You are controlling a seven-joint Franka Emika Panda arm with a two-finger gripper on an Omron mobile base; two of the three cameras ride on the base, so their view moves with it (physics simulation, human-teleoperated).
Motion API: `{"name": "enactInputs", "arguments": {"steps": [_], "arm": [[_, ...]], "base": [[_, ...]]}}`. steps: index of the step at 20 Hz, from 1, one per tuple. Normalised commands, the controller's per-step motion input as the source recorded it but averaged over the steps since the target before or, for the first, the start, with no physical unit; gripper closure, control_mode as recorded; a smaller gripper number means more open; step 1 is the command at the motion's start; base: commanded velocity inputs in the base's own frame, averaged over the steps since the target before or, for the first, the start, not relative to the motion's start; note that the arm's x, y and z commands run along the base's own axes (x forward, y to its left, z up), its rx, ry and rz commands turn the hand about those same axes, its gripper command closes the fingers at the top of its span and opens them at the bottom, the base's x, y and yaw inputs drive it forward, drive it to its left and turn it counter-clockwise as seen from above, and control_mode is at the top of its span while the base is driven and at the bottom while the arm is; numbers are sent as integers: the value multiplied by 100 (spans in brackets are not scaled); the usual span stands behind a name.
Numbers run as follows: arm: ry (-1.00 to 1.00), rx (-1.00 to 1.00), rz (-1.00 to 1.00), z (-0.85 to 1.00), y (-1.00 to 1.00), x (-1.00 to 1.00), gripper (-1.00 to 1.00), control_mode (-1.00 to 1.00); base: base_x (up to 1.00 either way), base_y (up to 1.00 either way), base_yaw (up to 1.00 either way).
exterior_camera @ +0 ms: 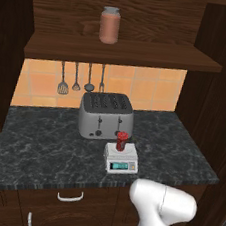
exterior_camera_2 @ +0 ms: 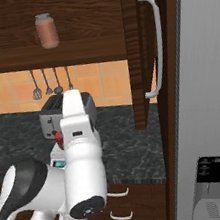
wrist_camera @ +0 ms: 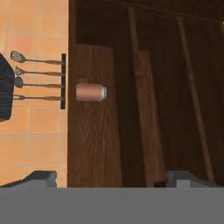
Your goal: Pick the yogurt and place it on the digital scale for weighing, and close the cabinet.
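Observation:
The yogurt (exterior_camera: 122,141), a small red cup with a dark band, stands upright on the digital scale (exterior_camera: 121,160), a white box in front of the toaster. In the right base view my arm hides most of both; a bit of the red yogurt (exterior_camera_2: 59,137) peeks out. The cabinet (exterior_camera: 118,52) hangs open above the counter, its door (exterior_camera_2: 140,51) swung out with a long silver handle (exterior_camera_2: 157,43). My gripper (wrist_camera: 114,178) is open and holds nothing. It faces the cabinet shelf (wrist_camera: 94,131) in a rolled hand view.
A pinkish-brown jar (exterior_camera: 110,25) with a grey lid stands on the cabinet shelf. The silver toaster (exterior_camera: 106,115) sits behind the scale, with utensils (exterior_camera: 81,78) hanging on the tiled wall. A grey fridge (exterior_camera_2: 214,115) bounds the right side. Drawers (exterior_camera: 68,197) lie below the counter.

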Motion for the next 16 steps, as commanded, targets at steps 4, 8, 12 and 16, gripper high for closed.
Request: {"name": "enactInputs", "arguments": {"steps": [4,8,12,16], "arm": [[-14,1,-61,-23,29,-100,-100,-100],[-16,1,-64,-25,38,-100,-100,-100],[-2,8,-55,-8,-23,-85,-100,-100],[-21,22,-7,14,-100,-32,-100,-100]], "base": [[0,0,0],[0,0,0],[0,0,0],[0,0,0]]}}
